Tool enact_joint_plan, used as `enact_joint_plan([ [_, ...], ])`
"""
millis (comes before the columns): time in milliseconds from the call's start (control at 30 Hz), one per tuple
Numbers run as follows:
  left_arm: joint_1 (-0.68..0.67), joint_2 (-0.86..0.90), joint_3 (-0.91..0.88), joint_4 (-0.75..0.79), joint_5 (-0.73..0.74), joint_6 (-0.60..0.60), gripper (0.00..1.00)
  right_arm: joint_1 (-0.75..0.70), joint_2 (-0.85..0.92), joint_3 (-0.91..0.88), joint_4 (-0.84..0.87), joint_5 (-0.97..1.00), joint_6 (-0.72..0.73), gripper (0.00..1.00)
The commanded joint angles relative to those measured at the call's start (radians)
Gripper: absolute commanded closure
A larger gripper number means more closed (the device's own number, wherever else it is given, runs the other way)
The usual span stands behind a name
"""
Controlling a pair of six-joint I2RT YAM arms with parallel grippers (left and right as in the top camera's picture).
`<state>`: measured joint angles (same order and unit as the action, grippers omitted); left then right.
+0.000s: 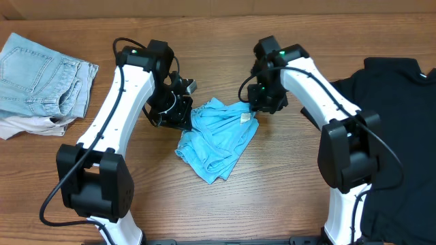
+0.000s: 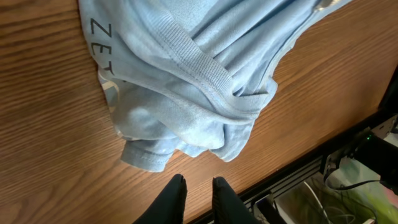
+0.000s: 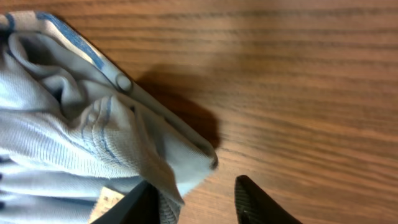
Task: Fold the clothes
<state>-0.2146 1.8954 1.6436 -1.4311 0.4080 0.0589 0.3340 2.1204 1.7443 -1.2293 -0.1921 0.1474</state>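
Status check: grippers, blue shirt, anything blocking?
Left gripper barely open, empty, short of crumpled sky-blue T-shirt. Right gripper open at its edge. Shirt bunched mid-table, unfolded. Black T-shirt and pale denim piece lie apart at the sides.

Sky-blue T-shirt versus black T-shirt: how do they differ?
The sky-blue T-shirt lies crumpled mid-table; the black T-shirt lies spread flat at the right edge. The sky-blue T-shirt covers little table; the black T-shirt covers far more. Both rest on the wooden table.
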Motion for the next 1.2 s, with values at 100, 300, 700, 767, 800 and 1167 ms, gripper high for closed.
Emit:
enact_joint_plan([
  [100, 0.018, 0.005, 0.007, -0.008, -0.074, -0.037, 0.66, 0.004, -0.035, 0.016, -0.007, -0.210, -0.153, 0.59],
  [300, 0.018, 0.007, -0.064, 0.037, -0.193, -0.032, 0.53, 0.010, -0.035, -0.041, -0.023, -0.043, 0.004, 0.94],
  [700, 0.046, 0.007, -0.394, 0.365, -0.018, -0.056, 0.52, 0.002, -0.079, -0.034, -0.143, -0.190, -0.077, 0.56],
  [767, 0.046, 0.007, -0.418, 0.387, -0.039, -0.058, 0.63, 0.021, -0.080, -0.036, -0.165, -0.203, -0.072, 0.53],
  [800, 0.046, 0.007, -0.426, 0.394, -0.051, -0.062, 0.70, 0.031, -0.080, -0.043, -0.164, -0.203, -0.066, 0.52],
  [1167, 0.046, 0.007, -0.439, 0.395, -0.124, -0.089, 0.96, 0.109, -0.080, -0.328, 0.197, -0.410, 0.048, 0.66],
])
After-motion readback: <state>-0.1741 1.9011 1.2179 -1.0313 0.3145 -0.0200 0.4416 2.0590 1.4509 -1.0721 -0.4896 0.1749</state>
